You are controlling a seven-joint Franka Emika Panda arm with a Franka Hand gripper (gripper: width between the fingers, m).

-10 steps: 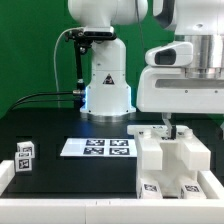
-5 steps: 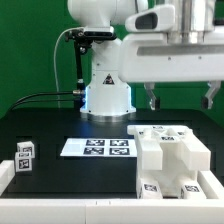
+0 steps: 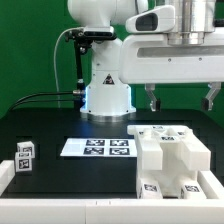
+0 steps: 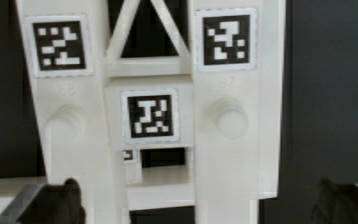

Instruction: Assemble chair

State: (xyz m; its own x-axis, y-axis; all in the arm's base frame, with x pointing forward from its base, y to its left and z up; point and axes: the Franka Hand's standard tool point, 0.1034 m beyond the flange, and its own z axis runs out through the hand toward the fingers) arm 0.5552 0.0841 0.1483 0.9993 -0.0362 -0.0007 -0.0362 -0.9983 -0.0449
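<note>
Pincer [image 3: 181,100]: released, fingers spread wide, grasping nothing, hanging clear above the chair parts [image 3: 170,158]. Directly beneath it, these blocky white pieces sit packed together; the upper face bears three black-and-white tags [image 4: 151,115] and a rectangular slot. Farther out, the marker board [image 3: 97,148] lies flat on the black table [image 3: 50,125].

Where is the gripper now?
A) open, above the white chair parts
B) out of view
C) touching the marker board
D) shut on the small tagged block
A: in the exterior view the gripper hangs open and empty above the white chair parts, clear of them.
</note>
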